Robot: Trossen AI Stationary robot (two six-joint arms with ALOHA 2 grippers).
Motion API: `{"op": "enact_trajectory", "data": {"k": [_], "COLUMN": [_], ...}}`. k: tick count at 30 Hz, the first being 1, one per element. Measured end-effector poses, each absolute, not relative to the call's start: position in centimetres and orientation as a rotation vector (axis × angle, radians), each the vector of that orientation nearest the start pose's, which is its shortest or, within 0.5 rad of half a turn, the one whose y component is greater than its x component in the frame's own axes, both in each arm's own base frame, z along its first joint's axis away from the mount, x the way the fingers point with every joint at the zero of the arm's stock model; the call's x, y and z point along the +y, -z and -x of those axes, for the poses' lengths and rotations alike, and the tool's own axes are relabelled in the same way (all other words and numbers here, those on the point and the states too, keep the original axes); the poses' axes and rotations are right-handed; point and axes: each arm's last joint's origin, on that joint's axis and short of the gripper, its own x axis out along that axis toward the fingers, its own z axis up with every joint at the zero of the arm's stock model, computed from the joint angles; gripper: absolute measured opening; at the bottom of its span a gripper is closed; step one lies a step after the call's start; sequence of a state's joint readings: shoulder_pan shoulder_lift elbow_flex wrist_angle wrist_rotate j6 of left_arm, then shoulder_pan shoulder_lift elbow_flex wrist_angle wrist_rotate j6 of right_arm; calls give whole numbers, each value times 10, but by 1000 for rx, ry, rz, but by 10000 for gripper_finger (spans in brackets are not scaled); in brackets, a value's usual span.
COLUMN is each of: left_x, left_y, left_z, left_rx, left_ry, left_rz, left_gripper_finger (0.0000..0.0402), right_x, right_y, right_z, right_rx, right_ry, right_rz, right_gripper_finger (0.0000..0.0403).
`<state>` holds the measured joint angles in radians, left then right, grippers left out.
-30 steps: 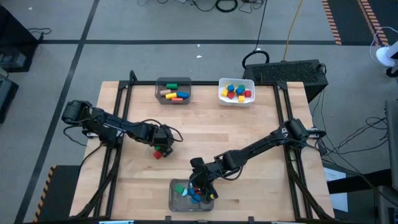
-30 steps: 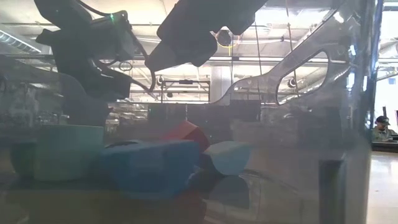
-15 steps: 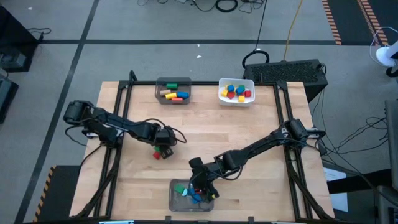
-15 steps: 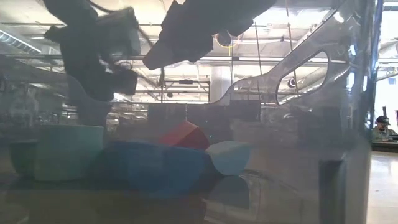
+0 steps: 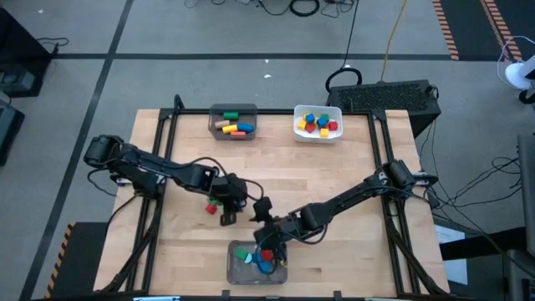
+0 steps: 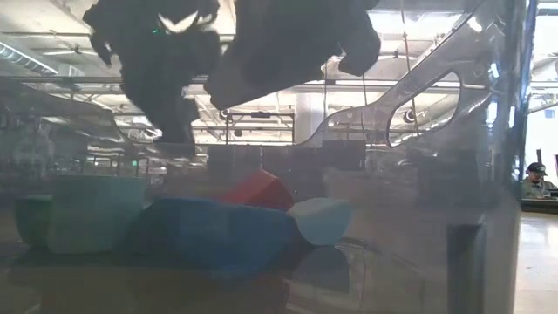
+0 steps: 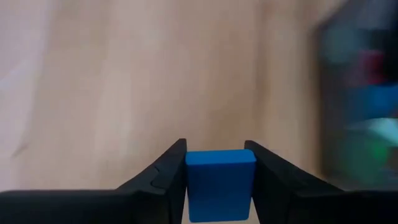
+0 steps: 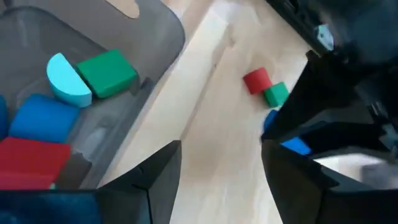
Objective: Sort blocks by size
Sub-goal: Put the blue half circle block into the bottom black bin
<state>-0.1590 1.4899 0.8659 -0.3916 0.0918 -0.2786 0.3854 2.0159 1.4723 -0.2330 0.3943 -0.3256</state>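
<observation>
My left gripper (image 7: 221,168) is shut on a blue block (image 7: 221,186) and hangs above the bare table, left of the clear near bin (image 5: 236,269). A red block (image 8: 256,79) and a green block (image 8: 275,93) lie side by side on the table close to it. My right gripper (image 8: 221,180) stands open and empty over the table at the bin's far rim. In the bin lie a light blue half-round (image 8: 67,87), a green block (image 8: 107,71), a blue block (image 8: 40,118) and a red block (image 8: 31,160). My left gripper pinches the blue block by two opposite sides (image 7: 189,180) between its two fingers. The fingers slant down at it from above. The block is lifted clear of the table and sits square between the fingers.
A grey bin (image 5: 233,122) with long bars and a white bin (image 5: 318,122) with cubes stand at the table's far edge. Bare wood lies between them and the arms. A black frame runs along the table's left and right edges.
My left gripper has risen and gone toward the table's right edge, nearer the near bin and my right gripper, rolling about its own line as it went. My right gripper has moved a short way across the table and has rolled at the wrist.
</observation>
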Motion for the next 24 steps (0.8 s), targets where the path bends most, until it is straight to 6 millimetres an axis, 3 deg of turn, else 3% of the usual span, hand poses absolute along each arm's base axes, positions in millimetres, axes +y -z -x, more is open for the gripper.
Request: {"op": "enact_trajectory", "data": {"k": [9, 24], "left_x": [-64, -69], "left_y": [-208, -217], "left_z": [-292, -298], "left_rx": [879, 769], "left_ry": [411, 482], "left_rz": [177, 203], "left_gripper_finger": [137, 137], "right_x": [159, 163], "right_y": [-204, -211], "right_z": [-415, -420], "right_rx": [674, 575], "right_ry": [-54, -117], "right_rz": [747, 803], "right_gripper_finger": [210, 210]}}
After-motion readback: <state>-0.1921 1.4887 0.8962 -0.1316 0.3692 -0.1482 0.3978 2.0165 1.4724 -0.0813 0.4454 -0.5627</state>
